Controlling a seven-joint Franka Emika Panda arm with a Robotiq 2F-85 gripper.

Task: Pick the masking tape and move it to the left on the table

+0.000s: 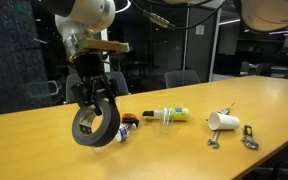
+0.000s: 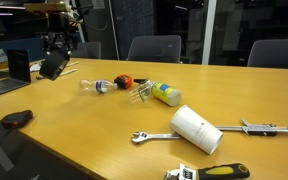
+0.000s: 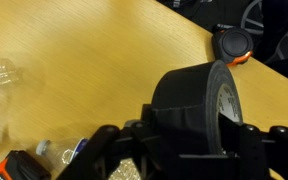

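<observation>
My gripper [image 1: 92, 108] is shut on the masking tape [image 1: 96, 126], a thick black roll, and holds it above the light tan table [image 1: 184, 150]. In the wrist view the masking tape [image 3: 189, 105] fills the space between the jaws [image 3: 184, 135], its pale label core facing right. In an exterior view the masking tape [image 2: 52, 66] hangs under the gripper [image 2: 56, 50] near the table's far end, above the table [image 2: 74, 120].
A white cup [image 1: 223, 121], a clear plastic bottle [image 1: 164, 116], a yellow-green object [image 1: 177, 114], a small black-orange object [image 1: 130, 120] and metal tools [image 1: 248, 136] lie on the table. A laptop [image 2: 14, 70], a wrench [image 2: 149, 135] and chairs [image 2: 154, 47] also show.
</observation>
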